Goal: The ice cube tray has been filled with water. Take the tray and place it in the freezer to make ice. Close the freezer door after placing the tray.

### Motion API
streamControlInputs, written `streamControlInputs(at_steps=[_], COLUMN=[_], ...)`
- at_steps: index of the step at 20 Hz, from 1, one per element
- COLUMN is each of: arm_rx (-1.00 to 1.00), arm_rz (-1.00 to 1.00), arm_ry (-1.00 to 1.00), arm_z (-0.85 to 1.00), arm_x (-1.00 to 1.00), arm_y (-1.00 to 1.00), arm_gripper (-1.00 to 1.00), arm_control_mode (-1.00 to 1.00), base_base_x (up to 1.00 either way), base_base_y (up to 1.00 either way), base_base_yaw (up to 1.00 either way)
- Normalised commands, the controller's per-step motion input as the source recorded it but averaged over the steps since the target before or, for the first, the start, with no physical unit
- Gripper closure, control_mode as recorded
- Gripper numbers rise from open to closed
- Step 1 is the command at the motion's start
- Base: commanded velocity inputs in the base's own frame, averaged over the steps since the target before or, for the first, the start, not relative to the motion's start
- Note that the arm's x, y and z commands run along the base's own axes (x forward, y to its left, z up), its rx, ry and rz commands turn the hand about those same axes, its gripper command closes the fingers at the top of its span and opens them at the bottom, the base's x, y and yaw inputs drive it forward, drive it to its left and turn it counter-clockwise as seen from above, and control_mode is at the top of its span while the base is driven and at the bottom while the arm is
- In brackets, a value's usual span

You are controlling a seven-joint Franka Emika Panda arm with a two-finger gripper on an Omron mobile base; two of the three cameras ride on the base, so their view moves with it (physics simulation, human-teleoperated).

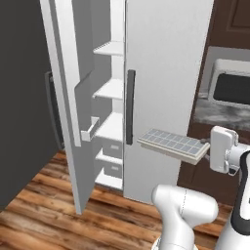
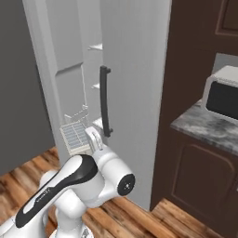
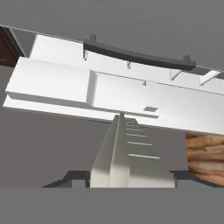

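- Wood-plank flooring (image 1: 44, 215) runs under the tall grey freezer (image 1: 166, 58); its freezer door (image 1: 66, 97) stands open, baring white shelves (image 1: 111, 89).
- Dark cabinets and a microwave (image 2: 223, 95) flank the right.
- Gripper (image 1: 209, 146) is clamped on one end of the ice cube tray (image 1: 171, 144), held level in the air before the closed door's dark handle (image 1: 130, 107).

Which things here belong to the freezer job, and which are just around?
Job: tray with water, held in the gripper; freezer; its open door.
Around: microwave, counter, dark cabinets.
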Motion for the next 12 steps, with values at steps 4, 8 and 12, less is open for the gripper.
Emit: streamControlInputs(at_steps=[4, 8, 12], arm_rx=[0.00, 0.00, 0.00], arm_rz=[0.00, 0.00, 0.00], arm_ry=[0.00, 0.00, 0.00], arm_z=[0.00, 0.00, 0.00], arm_x=[0.00, 0.00, 0.00], arm_y=[0.00, 0.00, 0.00], arm_gripper=[1.00, 1.00, 1.00], arm_control_mode=[1.00, 1.00, 1.00], base_base_x=[0.60, 0.58, 0.55], base_base_y=[0.29, 0.26, 0.28], base_base_yaw=[-0.14, -0.14, -0.14])
